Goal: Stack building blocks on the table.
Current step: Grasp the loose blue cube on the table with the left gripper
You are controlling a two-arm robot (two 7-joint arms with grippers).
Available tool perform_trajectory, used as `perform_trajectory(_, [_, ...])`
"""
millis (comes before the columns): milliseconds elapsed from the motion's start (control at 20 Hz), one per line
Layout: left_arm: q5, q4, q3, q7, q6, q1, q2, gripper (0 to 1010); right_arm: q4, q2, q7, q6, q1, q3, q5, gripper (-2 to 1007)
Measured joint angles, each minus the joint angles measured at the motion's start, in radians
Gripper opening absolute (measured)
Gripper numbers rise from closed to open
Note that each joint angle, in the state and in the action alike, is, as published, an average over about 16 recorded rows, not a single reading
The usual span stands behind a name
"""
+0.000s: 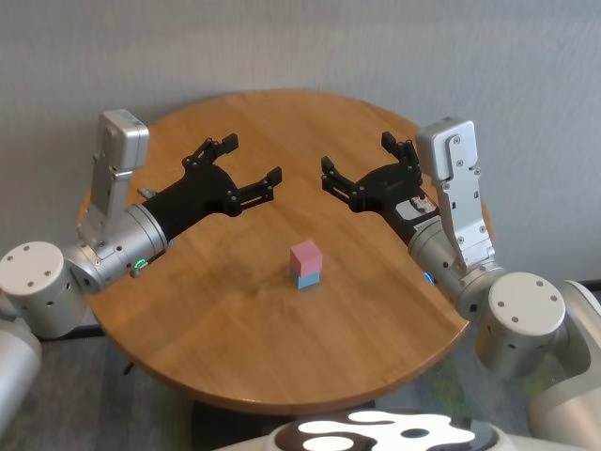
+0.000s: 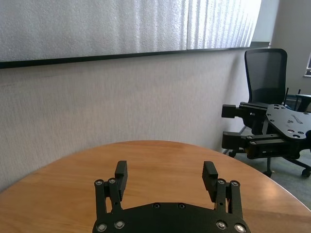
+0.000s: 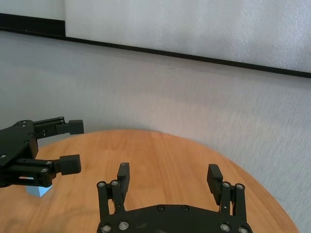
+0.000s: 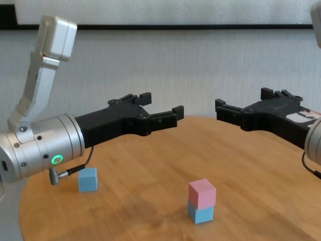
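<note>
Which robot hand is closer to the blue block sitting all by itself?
Left. The left gripper belongs to the arm passing right above the lone blue block, though its open fingers reach beyond it. The right gripper, also open, hovers across the table, past the pink-on-blue stack.

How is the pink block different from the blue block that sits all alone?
Colour: the pink block is pink, while the lone blue block is light blue.
Place: the pink block sits on top of another blue block, while the lone blue block rests straight on the table.
Neighbours: the pink block stands out in the open, while the lone blue block sits under the left arm.
Both are small cubes that look the same size, and neither gripper holds them.
</note>
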Motion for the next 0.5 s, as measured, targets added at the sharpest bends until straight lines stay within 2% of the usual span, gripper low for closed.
perform_trajectory(500, [0.000, 0.000, 0.000, 0.000, 0.000, 0.000, 0.000, 1002, 0.013, -0.003, 0.010, -0.021, 0.006, 0.001, -0.001, 1005])
